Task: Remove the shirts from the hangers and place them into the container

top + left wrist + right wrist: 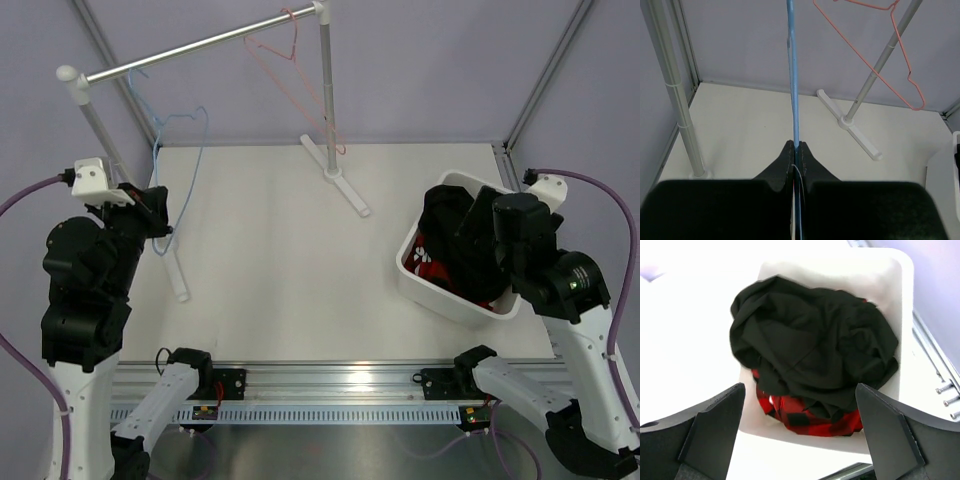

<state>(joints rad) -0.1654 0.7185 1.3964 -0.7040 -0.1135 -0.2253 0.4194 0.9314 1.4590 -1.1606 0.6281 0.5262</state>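
Note:
Both shirts lie in the white container [428,290] [890,275] at the right. The black shirt [812,342] [450,225] is bunched on top of the red-and-black plaid shirt [812,420] [425,258]. My right gripper [800,415] hovers above them, open, nothing between its fingers [715,425]. The light blue hanger [180,165] [792,75] hangs bare from the rail's left end, and my left gripper [797,145] [155,212] is shut on its wire. The pink hanger [290,70] [890,55] hangs bare near the rail's right end.
The silver rail [200,45] runs across the back on two posts. One post's white foot [340,180] [855,127] reaches into the middle of the table; the other post [675,95] stands close by my left arm. Purple walls enclose the back.

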